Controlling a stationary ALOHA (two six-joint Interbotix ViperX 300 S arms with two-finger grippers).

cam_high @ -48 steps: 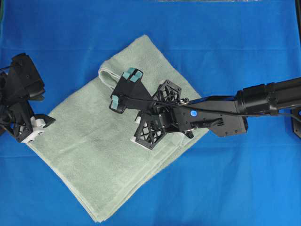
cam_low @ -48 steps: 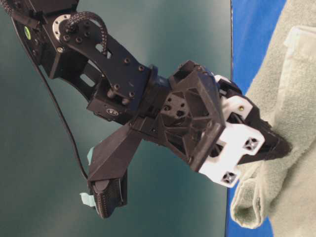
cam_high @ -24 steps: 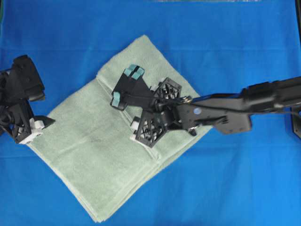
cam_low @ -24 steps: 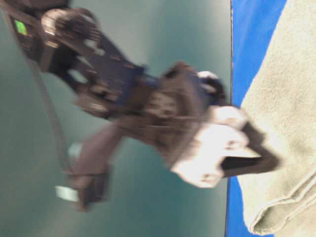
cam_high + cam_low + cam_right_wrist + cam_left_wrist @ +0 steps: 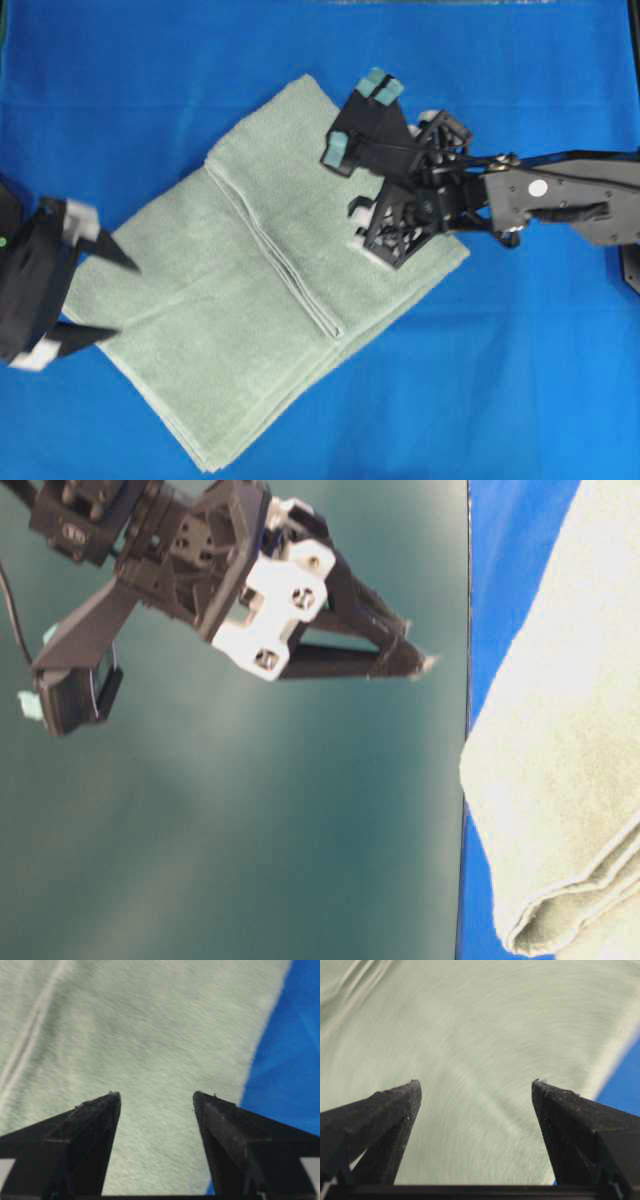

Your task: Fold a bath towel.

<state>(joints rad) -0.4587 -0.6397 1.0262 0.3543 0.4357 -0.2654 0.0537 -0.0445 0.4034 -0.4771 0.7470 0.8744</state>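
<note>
Your bath towel (image 5: 250,290) lies flat on the table (image 5: 120,90), set diagonally on the blue cover, and it reads as already doubled: a hemmed edge runs as a pale ridge across its middle, and the table-level view shows stacked layers at the near corner. So you look to be between folds, with one fold laid down and the next one not yet taken up.

Your right gripper (image 5: 372,228) hangs over the towel's right-hand part with its fingers spread and nothing between them; the wrist view shows only terry pile and a strip of blue in the gap. Your left gripper (image 5: 112,298) sits at the towel's left edge, also spread wide and empty (its wrist view is motion-smeared, but the tips are clear of the cloth).

For the next fold you will likely need each gripper on a corner or hemmed edge, pinching through all the layers at once, then carrying that edge across without dragging the lower layers askew.

The cloth is pale sage-green, fuzzy and thick, soft enough to slump, with flatter, lighter hems. Its outline is oblong with rounded, bulky corners. The fingers are black, tapering wedges with a rough-textured inner face.
</note>
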